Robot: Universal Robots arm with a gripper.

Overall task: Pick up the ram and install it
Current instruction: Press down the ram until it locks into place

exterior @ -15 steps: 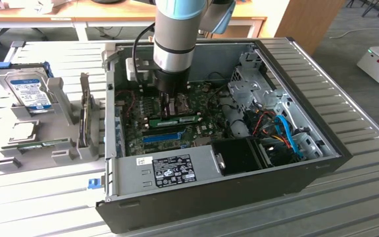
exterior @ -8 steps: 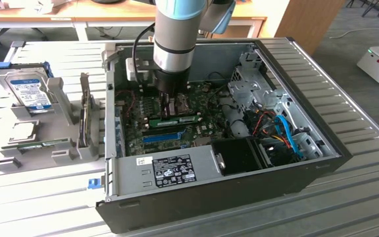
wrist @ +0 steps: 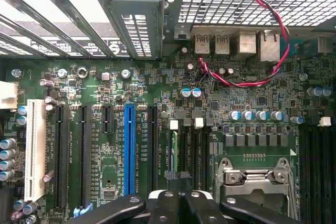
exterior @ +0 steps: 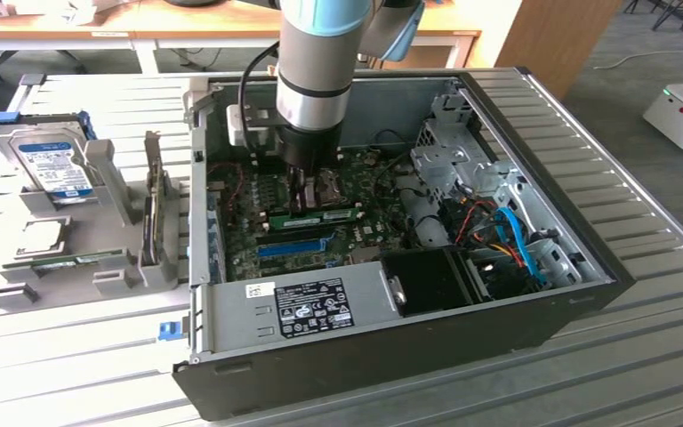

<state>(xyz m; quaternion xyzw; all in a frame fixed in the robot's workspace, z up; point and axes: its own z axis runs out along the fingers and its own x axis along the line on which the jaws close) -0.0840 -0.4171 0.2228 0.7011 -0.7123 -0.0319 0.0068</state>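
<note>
Ram (exterior: 321,216) lies on the motherboard beneath the upright arm's closed fingers (wrist: 181,195).

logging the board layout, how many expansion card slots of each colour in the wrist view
white slot: 1
blue slot: 1
black slots: 4 (3 long, 1 short)
total: 6

The pincer (wrist: 180,199), fingers pressed together, hangs over a green motherboard (wrist: 252,103), close above the black memory slots (wrist: 191,148). Beside these run a blue slot (wrist: 129,148), black slots and a white slot (wrist: 34,150). A red-and-black twisted wire (wrist: 273,24) loops near the silver ports (wrist: 236,43).
</note>
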